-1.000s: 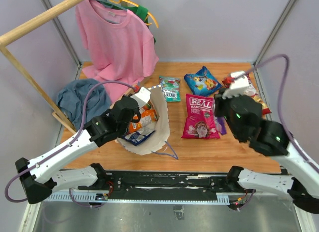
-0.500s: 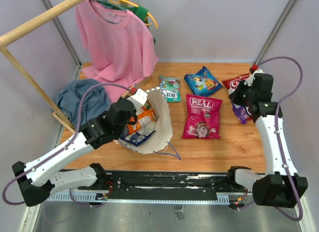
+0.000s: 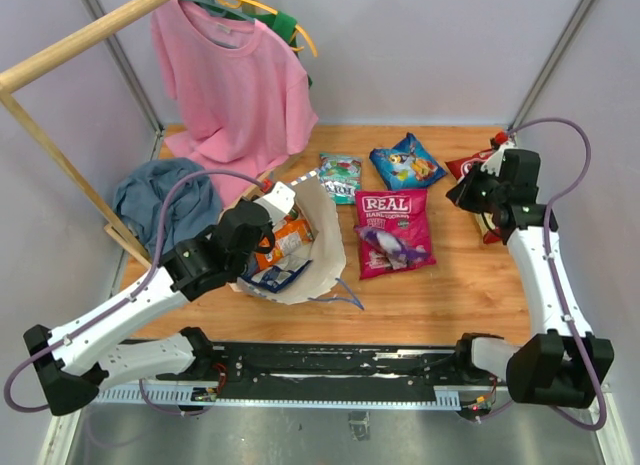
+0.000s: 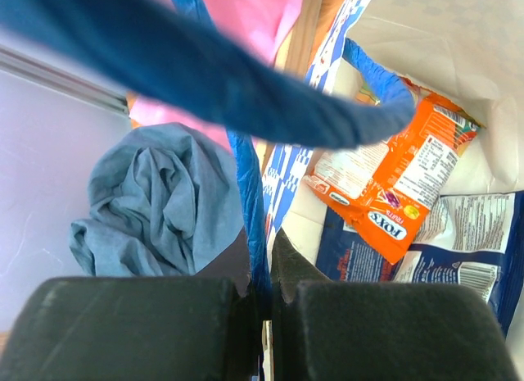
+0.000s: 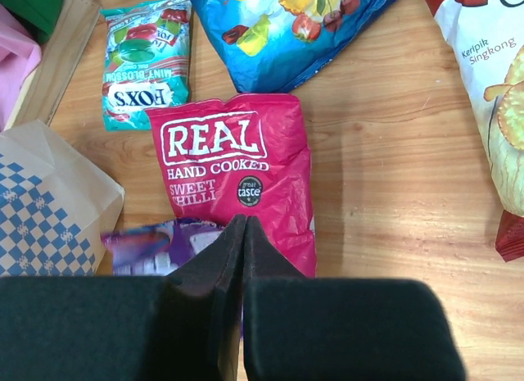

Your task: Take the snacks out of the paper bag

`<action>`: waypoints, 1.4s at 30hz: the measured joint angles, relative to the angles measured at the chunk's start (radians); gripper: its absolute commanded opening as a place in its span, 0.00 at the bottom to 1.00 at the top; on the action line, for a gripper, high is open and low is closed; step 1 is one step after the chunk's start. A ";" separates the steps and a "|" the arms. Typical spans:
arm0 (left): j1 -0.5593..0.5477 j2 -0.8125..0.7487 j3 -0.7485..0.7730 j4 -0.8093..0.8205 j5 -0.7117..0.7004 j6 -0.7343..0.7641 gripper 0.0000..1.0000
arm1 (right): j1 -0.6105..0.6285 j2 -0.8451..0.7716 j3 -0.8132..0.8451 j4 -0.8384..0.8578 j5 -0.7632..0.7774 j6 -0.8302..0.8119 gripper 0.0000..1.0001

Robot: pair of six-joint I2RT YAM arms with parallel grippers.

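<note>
Centre-left in the overhead view, the left gripper (image 4: 260, 270) pinches the paper bag (image 3: 322, 247) by its blue edge strip, an orange packet (image 4: 393, 192) inside. The right gripper (image 5: 244, 233), jaws pressed together empty, hangs to the right of the pink chip bag (image 5: 237, 172).

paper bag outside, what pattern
Blue-and-white checks on the paper bag, clearest in the right wrist view.

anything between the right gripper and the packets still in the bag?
Yes. The pink bag with a purple packet on it lies between the right gripper and the paper bag, and the bag's raised white wall screens the orange packet and blue packet from that side. From above, nothing visible blocks them.
</note>
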 measured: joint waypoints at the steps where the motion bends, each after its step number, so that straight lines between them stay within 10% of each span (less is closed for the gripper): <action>1: 0.000 -0.002 0.000 0.000 0.000 0.000 0.01 | 0.000 0.005 0.000 0.003 0.002 -0.001 0.01; 6: 0.000 -0.014 0.000 -0.005 0.001 -0.005 0.01 | 0.000 0.020 -0.011 0.016 0.011 -0.010 0.09; 11: 0.000 -0.015 -0.005 -0.004 0.002 -0.008 0.01 | 0.042 -0.032 -0.077 0.018 0.051 -0.022 0.73; 16: 0.007 -0.013 -0.019 0.002 0.005 -0.008 0.01 | 0.364 -0.195 -0.176 -0.006 0.174 -0.019 0.89; 33: 0.011 -0.046 -0.026 -0.010 0.028 -0.019 0.01 | 0.431 -0.100 -0.584 0.139 0.099 0.176 0.78; 42: 0.012 -0.053 -0.037 -0.016 0.035 -0.019 0.01 | 0.431 -0.095 -0.696 0.313 0.004 0.264 0.36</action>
